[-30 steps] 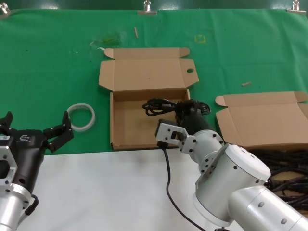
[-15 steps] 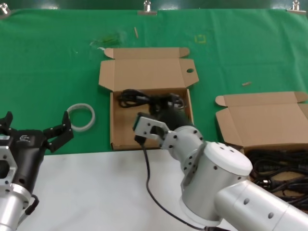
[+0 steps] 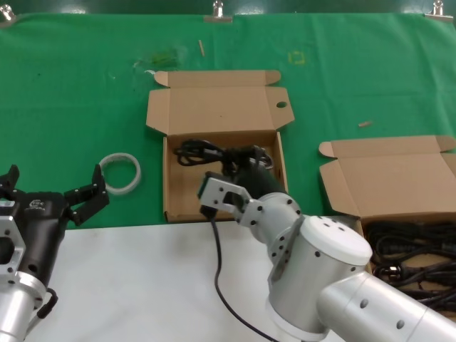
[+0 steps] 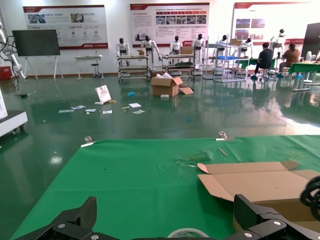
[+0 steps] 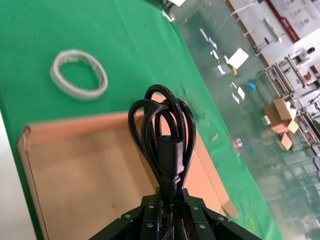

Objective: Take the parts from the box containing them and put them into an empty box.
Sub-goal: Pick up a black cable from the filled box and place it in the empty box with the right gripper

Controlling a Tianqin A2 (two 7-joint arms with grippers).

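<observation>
**R gripper holding cable coil over the empty box**

R gripper [image 3: 242,165] is hanging over the empty box [image 3: 187,191], fingers clamped on a bundled black cable [image 5: 164,142] near its tied middle, w/ the plug [image 5: 167,161] sitting just above the pads. In the wrist view the loops are sticking out past the fingertips, bare cardboard floor behind them. The source box [image 3: 399,192] is sitting well to the robot's right, more cables [image 3: 413,249] piled inside.

L gripper [image 3: 53,201] is parked at the near left, fingers spread wide, holding nothing; white ring [image 3: 120,172] lying just beyond it on the green cloth [image 3: 71,92].

Handling, as a guess: coil looks light-ish, floppy, rubbery, not fragile. Loops are likely sagging and may snag a box wall. Best hold is at the tied waist, where strands are bunched; grabbing a single loop risks it slipping or unravelling.
</observation>
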